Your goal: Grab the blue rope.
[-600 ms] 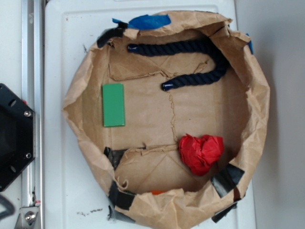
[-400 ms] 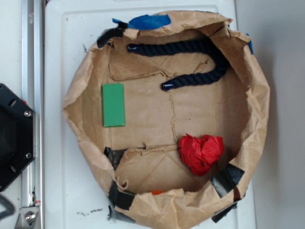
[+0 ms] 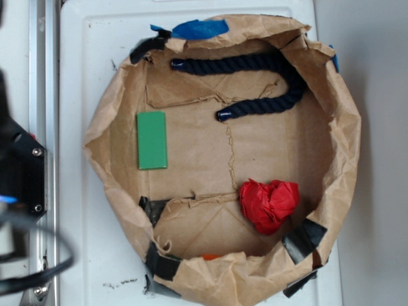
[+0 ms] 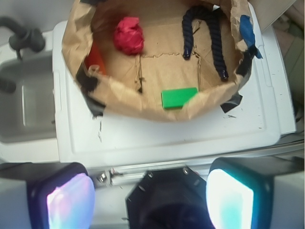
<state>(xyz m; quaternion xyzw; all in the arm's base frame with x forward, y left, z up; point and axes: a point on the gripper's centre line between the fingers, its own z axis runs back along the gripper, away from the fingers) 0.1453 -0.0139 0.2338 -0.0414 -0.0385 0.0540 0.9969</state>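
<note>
The white table [image 3: 83,76] holds a brown paper bowl [image 3: 347,159] with tall crinkly walls. Inside, the blue rope [image 3: 290,80] curls by the far wall, with open floor beside it. The green block [image 3: 152,140] and red ball [image 3: 269,203] lie apart. Only the wrist view shows the gripper [image 4: 151,195], fingers spread wide, outside the bowl.

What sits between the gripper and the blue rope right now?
In the wrist view: the paper tray's near wall, then the green block, separate the gripper from the blue rope.

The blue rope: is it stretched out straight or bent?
Bent. The blue rope lies in a U on the floor of the paper bag, its curve near the bag's wall and both ends pointing the same way.
</note>
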